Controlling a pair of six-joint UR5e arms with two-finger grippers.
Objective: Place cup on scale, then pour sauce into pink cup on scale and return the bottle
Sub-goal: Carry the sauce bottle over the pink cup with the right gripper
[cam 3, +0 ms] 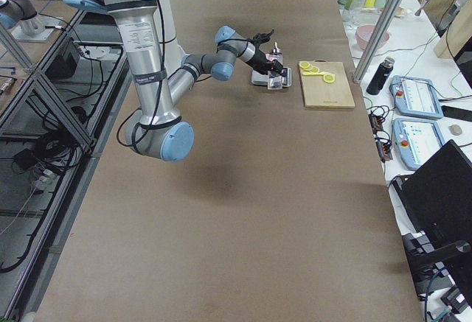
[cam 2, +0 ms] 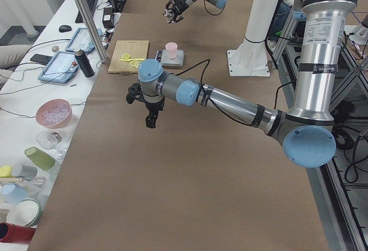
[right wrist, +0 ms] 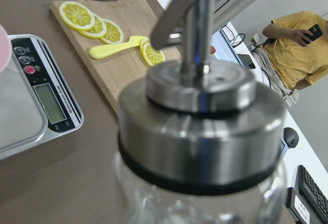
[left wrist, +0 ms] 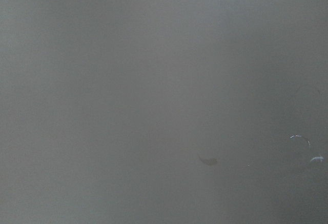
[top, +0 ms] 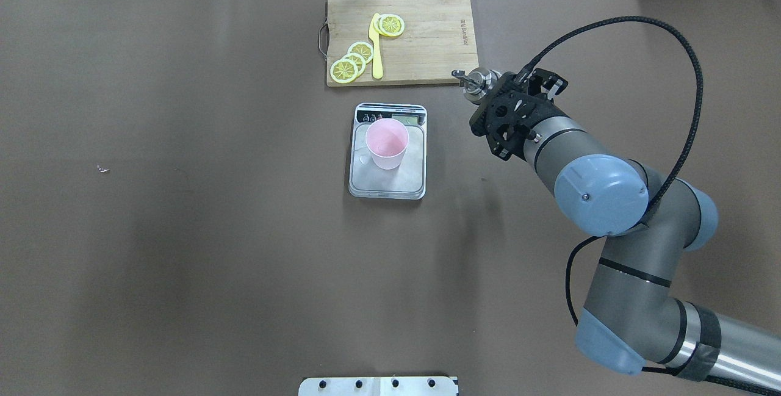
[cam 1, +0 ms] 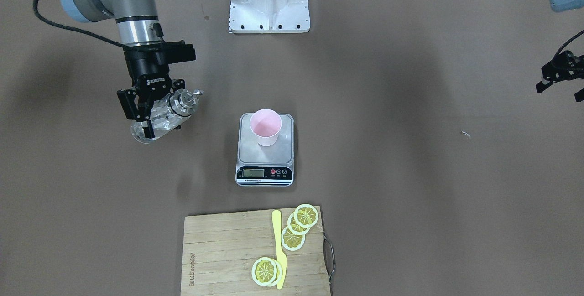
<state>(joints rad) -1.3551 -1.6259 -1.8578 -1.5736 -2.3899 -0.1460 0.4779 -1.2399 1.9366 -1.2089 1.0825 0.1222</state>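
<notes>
Right end effector (cam 1: 145,122) clamped around the tilted clear bottle (cam 1: 169,112) above the worktop (cam 1: 410,195), pink cup (cam 1: 265,126) upright on the scale (cam 1: 264,154) well apart from it, left end effector (cam 1: 560,87) spread wide

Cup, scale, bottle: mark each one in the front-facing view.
cup (cam 1: 265,125), exterior front-facing view, on its pink inner wall.
scale (cam 1: 255,153), exterior front-facing view, on the bare steel platform beside the cup.
bottle (cam 1: 160,117), exterior front-facing view, on the clear glass body.
</notes>
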